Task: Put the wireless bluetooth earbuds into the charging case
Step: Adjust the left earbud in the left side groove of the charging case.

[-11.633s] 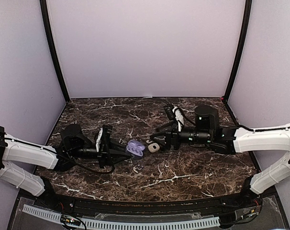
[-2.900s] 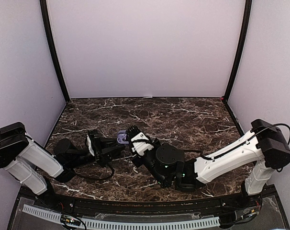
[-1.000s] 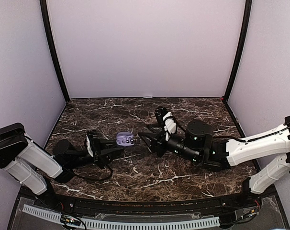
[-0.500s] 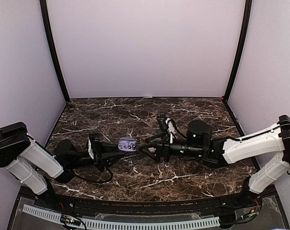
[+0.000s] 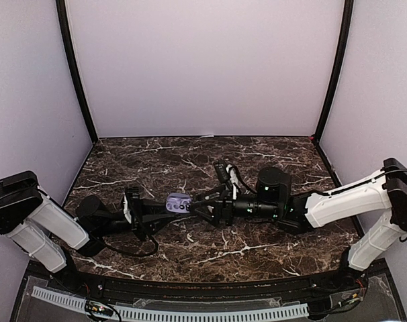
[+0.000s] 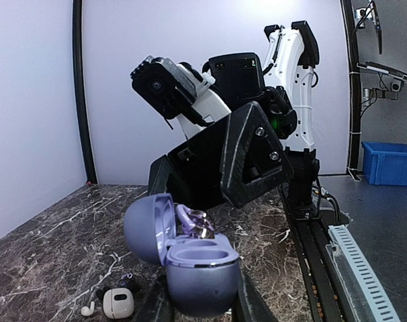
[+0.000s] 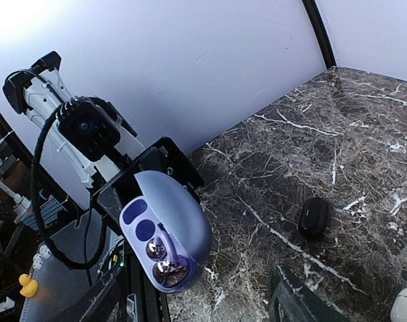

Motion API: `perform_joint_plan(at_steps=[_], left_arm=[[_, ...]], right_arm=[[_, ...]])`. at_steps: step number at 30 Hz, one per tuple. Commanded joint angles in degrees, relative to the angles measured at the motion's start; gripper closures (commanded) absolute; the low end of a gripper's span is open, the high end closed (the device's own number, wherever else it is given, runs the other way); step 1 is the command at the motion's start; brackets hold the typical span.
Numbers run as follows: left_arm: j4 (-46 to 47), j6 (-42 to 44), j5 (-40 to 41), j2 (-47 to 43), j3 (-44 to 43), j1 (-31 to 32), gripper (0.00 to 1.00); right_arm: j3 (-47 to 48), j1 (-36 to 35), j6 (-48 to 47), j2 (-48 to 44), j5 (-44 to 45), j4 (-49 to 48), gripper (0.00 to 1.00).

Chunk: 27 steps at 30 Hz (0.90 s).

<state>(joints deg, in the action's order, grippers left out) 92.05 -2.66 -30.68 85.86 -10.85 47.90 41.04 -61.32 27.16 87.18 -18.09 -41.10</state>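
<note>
One earbud is seated in the lavender charging case (image 6: 200, 272), whose lid (image 6: 146, 228) is swung open. The case is pinched above the desk (image 5: 257, 241) by the left tool (image 5: 162, 208). The right tool (image 5: 199, 204), spread wide and empty, is levelled just beside it, the case lying straight ahead.

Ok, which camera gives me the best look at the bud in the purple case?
Right wrist: it looks straight into the open purple case, showing one shiny earbud seated. Left wrist sees the case side-on, one bud peeking out. Top view: too small to tell.
</note>
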Motion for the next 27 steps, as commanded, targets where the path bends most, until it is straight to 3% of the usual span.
perform_joint_plan(at_steps=[1, 27], left_arm=[[9.3, -0.4, -0.9, -0.8, -0.5, 0.3, 0.99], [8.7, -0.6, -0.6, -1.5, -0.5, 0.3, 0.99]], right_arm=[[2.2, 0.6, 0.8, 0.4, 0.7, -2.5, 0.3], [0.0, 1.3, 1.1, 3.3, -1.6, -4.1, 0.36]])
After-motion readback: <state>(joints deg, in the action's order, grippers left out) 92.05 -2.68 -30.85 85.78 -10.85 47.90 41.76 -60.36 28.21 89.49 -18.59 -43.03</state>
